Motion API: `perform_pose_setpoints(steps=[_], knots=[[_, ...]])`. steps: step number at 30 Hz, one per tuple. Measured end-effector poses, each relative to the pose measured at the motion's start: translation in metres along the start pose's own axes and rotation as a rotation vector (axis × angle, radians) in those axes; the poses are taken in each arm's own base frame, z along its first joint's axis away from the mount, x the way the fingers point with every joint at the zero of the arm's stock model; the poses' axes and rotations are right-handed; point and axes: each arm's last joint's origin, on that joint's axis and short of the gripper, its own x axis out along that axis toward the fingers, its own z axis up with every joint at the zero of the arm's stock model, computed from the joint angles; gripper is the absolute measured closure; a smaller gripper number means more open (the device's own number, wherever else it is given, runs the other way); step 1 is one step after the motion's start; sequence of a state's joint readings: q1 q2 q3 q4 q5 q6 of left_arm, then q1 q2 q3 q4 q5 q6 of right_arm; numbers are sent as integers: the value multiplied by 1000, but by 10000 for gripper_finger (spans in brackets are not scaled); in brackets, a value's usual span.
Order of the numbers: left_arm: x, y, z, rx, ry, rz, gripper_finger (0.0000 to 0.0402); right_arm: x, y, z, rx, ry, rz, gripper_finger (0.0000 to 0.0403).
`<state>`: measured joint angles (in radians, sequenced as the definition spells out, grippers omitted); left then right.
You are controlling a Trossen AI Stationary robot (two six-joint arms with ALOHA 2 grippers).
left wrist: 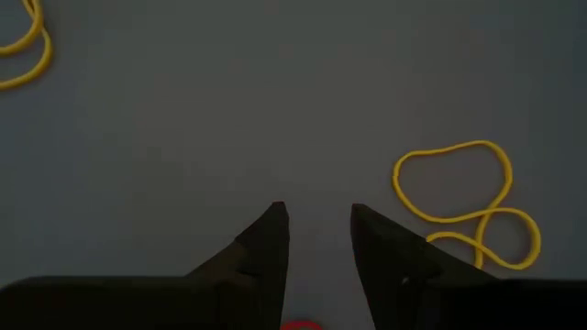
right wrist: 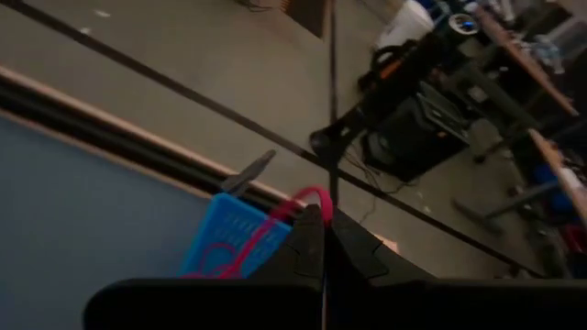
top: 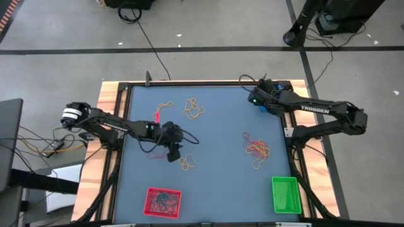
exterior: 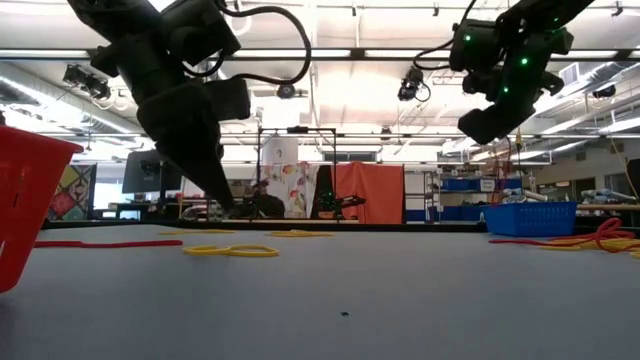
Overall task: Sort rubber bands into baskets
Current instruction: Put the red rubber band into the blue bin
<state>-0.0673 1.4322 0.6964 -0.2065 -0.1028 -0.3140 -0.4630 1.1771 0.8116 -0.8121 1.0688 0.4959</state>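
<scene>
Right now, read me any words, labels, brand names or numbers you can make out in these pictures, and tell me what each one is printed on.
"TROSSEN": white letters on the right arm, read in the high view.
Posters and signs in the room behind the table, seen in the low view: too small to read.
No readable text on the baskets or the table.

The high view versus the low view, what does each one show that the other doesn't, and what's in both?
Only the high view shows the green basket at the table's near right corner and the bands piled inside the red basket.

Only the low view shows the room behind the table, with its orange panel, and that the left gripper reaches down close to the table surface.

Both show the right gripper raised over the blue basket, and yellow rubber bands lying on the table.
</scene>
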Motion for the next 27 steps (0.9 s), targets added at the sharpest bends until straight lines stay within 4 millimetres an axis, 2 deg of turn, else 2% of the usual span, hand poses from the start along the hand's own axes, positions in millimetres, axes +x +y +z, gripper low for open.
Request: perform_pose_setpoints(steps=[9, 18, 22, 27], knots=[[0, 0, 0, -3, -2, -2, 278, 5, -5, 2, 57, -25, -95, 393], [-1, -7, -3, 18, 7, -15, 278, 15, -7, 0, 138, 112, 37, 390], [-1, -8, -6, 28, 34, -11, 278, 24, -6, -1, 171, 260, 241, 372], [-1, -7, -7, 26, 45, -6, 278, 31, -11, -1, 182, 283, 222, 325]])
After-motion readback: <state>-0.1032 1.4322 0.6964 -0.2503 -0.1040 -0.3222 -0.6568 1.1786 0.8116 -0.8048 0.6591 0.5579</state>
